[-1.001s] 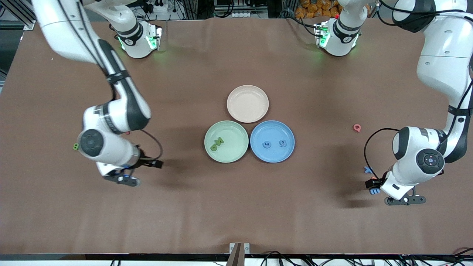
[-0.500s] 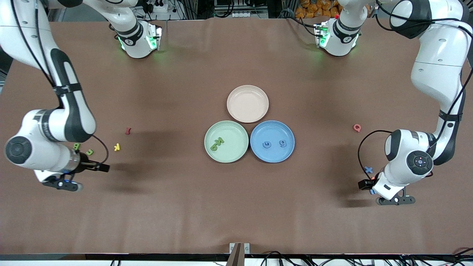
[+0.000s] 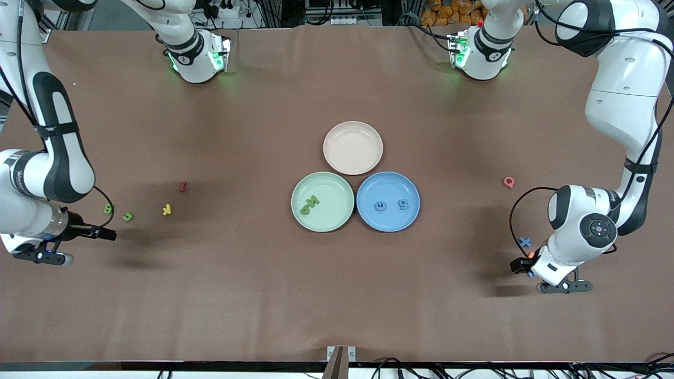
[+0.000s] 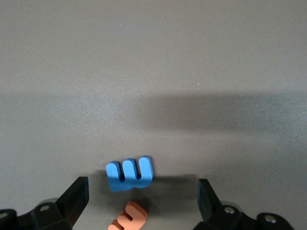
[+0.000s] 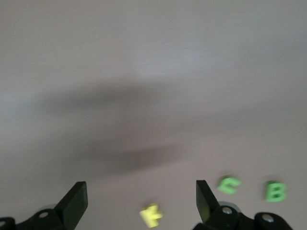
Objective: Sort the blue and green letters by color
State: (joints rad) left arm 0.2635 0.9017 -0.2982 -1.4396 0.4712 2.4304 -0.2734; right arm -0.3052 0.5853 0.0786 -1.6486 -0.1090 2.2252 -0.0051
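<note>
Left gripper, fingers spread and empty, hangs over the blue E near the table's left-arm edge; we judge pickup in hand, next lowering to straddle it.

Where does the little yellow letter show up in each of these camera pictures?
Front view: yellow letter lies on the table toward the right arm's end, beside the green n.
Left wrist view: not in it.
Right wrist view: yellow letter shows between the open fingers.
Shared landmark: green B.
</note>
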